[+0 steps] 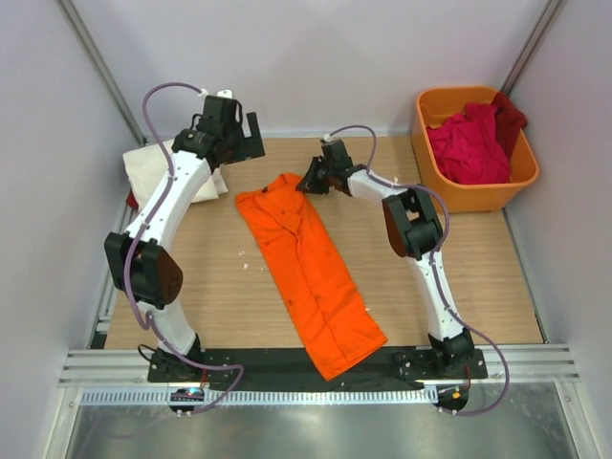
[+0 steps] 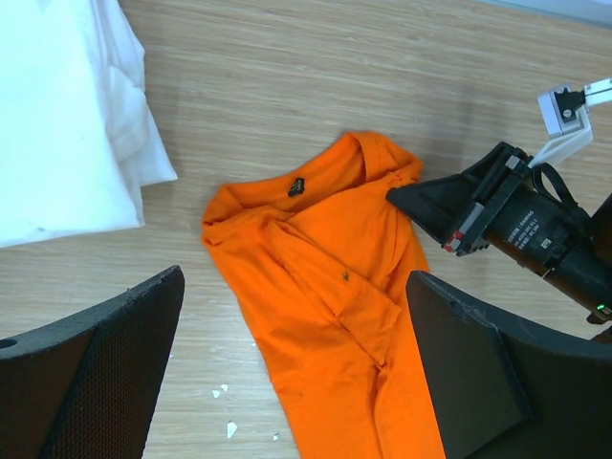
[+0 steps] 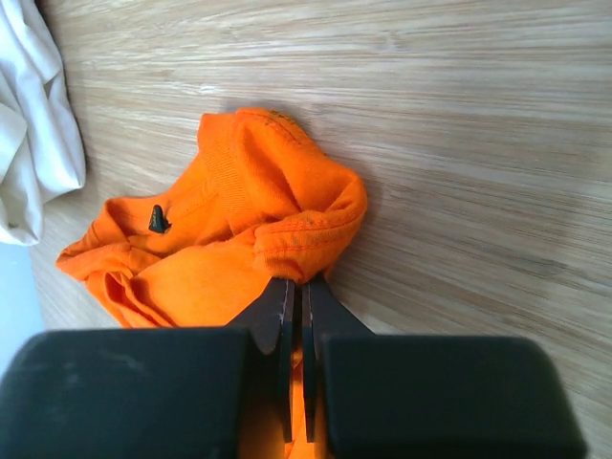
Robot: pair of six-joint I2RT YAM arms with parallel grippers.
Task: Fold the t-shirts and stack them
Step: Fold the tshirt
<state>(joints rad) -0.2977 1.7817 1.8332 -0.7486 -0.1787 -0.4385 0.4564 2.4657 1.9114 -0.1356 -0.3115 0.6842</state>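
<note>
Wooden tabletop (image 1: 229,306) | folding step: your right gripper (image 3: 296,287) pinches orange t-shirt (image 1: 311,277) at shoulder | left gripper (image 1: 231,126) spread, unladen | next, likely: draw shoulder hemward.

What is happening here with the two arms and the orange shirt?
The right gripper is shut on the far, collar end of the orange t-shirt, which lies long and narrow on the table, seemingly folded lengthwise. The left gripper hangs open above the far left of the table, near the cream t-shirt, and holds nothing. Crimson t-shirts lie in the orange tub at the far right.
</note>
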